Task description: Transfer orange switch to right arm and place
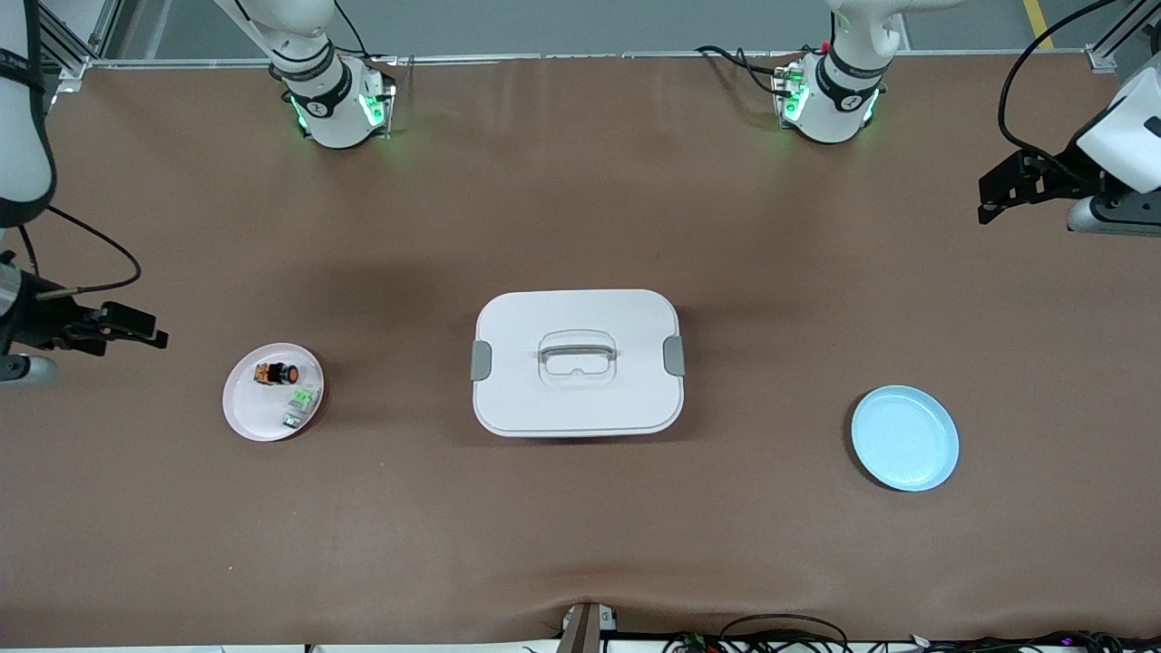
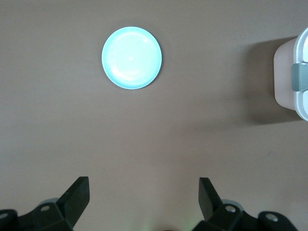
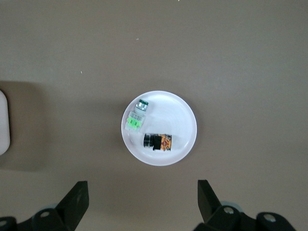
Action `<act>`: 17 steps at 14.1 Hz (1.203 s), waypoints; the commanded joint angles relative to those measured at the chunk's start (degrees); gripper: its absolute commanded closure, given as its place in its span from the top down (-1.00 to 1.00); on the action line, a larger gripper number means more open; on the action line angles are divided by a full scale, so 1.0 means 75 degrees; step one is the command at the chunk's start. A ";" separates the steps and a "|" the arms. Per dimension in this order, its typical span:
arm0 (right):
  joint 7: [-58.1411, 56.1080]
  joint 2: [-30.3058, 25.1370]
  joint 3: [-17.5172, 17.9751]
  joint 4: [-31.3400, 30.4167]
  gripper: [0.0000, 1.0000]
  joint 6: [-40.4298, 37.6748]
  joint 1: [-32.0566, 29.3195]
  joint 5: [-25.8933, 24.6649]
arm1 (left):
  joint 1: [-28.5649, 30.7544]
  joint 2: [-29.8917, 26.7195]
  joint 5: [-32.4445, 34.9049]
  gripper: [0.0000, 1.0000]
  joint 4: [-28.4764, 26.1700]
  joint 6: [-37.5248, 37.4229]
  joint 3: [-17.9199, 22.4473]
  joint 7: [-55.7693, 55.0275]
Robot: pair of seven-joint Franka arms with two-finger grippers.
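The orange switch (image 1: 277,373) lies on its side on a small pale plate (image 1: 247,408) toward the right arm's end of the table. It also shows in the right wrist view (image 3: 159,141) on that plate (image 3: 179,120). My right gripper (image 1: 136,327) is open and empty, up over the bare table beside the plate at the right arm's end; its jaws (image 3: 143,188) stand wide apart. My left gripper (image 1: 1002,189) is open and empty (image 2: 144,186) over the table at the left arm's end, apart from everything.
A small green-and-white part (image 1: 302,404) lies on the same plate next to the switch (image 3: 135,117). A white lidded box with a handle (image 1: 578,361) stands mid-table. A light blue plate (image 1: 904,437) lies toward the left arm's end (image 2: 132,57).
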 commanded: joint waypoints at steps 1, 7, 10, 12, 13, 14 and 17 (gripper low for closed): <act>0.0204 -0.0001 0.0028 0.1024 1.00 -0.1071 0.0183 -0.0156 | 0.0058 -0.0252 -0.0148 1.00 -0.0210 0.0135 0.0025 0.0264; 0.0262 -0.0258 0.0180 0.1238 1.00 -0.1532 0.0558 -0.0809 | 0.0093 -0.0252 -0.0136 1.00 -0.0198 0.0135 0.0037 0.0276; 0.0251 -0.0282 0.0169 0.1612 1.00 -0.1940 0.0465 -0.0825 | 0.0093 -0.0241 -0.0136 1.00 -0.0187 0.0135 0.0037 0.0276; 0.0251 -0.0305 0.0168 0.1684 1.00 -0.2292 0.0487 -0.0813 | 0.0093 -0.0241 -0.0136 1.00 -0.0210 0.0135 0.0037 0.0276; 0.0251 -0.0317 0.0192 0.1684 1.00 -0.2328 0.0488 -0.0801 | 0.0093 -0.0241 -0.0124 1.00 -0.0222 0.0135 0.0037 0.0276; 0.0251 -0.0340 0.0204 0.1684 1.00 -0.2352 0.0488 -0.0685 | 0.0093 -0.0241 -0.0124 1.00 -0.0210 0.0135 0.0037 0.0276; 0.0251 -0.0598 0.0192 0.1614 1.00 -0.2410 0.0488 -0.0508 | 0.0093 -0.0241 -0.0124 1.00 -0.0233 0.0135 0.0037 0.0276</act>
